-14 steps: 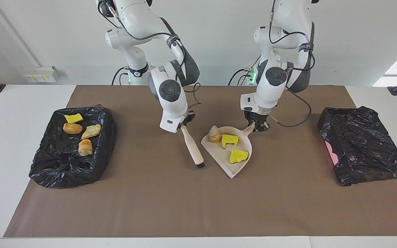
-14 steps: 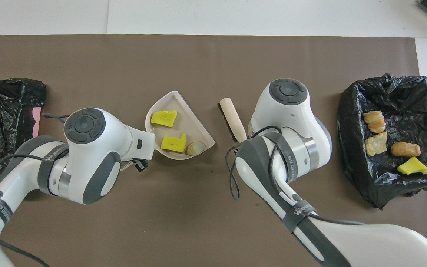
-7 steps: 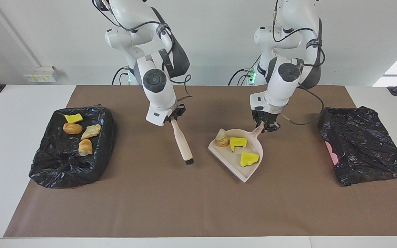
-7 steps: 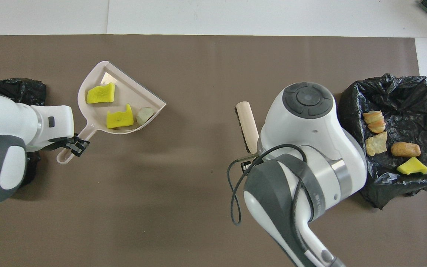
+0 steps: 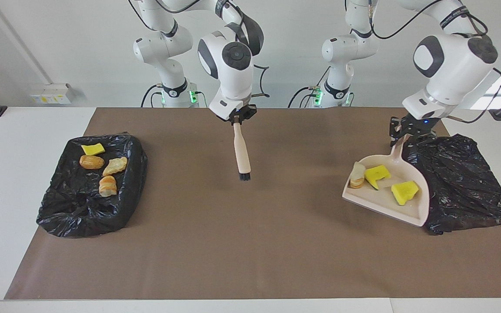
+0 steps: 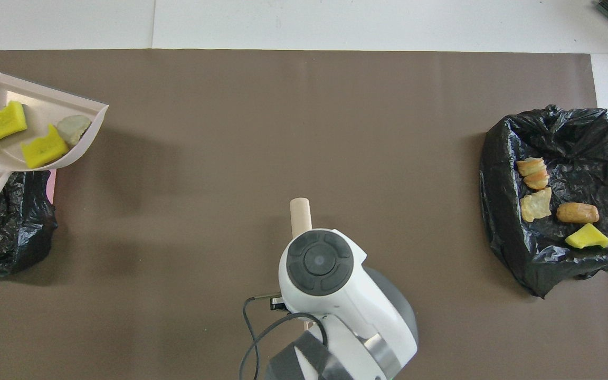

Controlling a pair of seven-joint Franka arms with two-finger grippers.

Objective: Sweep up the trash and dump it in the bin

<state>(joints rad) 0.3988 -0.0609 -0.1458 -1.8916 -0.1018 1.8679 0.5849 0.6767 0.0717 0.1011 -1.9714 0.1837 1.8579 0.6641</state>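
My left gripper (image 5: 408, 132) is shut on the handle of the pale pink dustpan (image 5: 374, 198). It holds the pan raised beside and partly over the black-bagged bin (image 5: 463, 182) at the left arm's end of the table. Trash lies in the pan: two yellow chunks (image 5: 377, 174) (image 5: 405, 191) and a tan lump (image 5: 356, 174). The overhead view shows the same pan (image 6: 35, 103) with its trash (image 6: 2, 121) over that bin (image 6: 8, 227). My right gripper (image 5: 237, 118) is shut on a wooden brush (image 5: 242, 152), which hangs bristles down over the mat's middle.
A second black-bagged bin (image 5: 76, 208) sits at the right arm's end and holds several scraps: one yellow (image 5: 93, 149), the rest tan or brown (image 5: 91, 162). A brown mat (image 5: 250, 243) covers the table. In the overhead view the right arm covers most of the brush (image 6: 300, 214).
The left arm has lifted the dustpan with its three scraps and carried it from the middle to the bin at its end. The right arm has raised the brush and drawn back.
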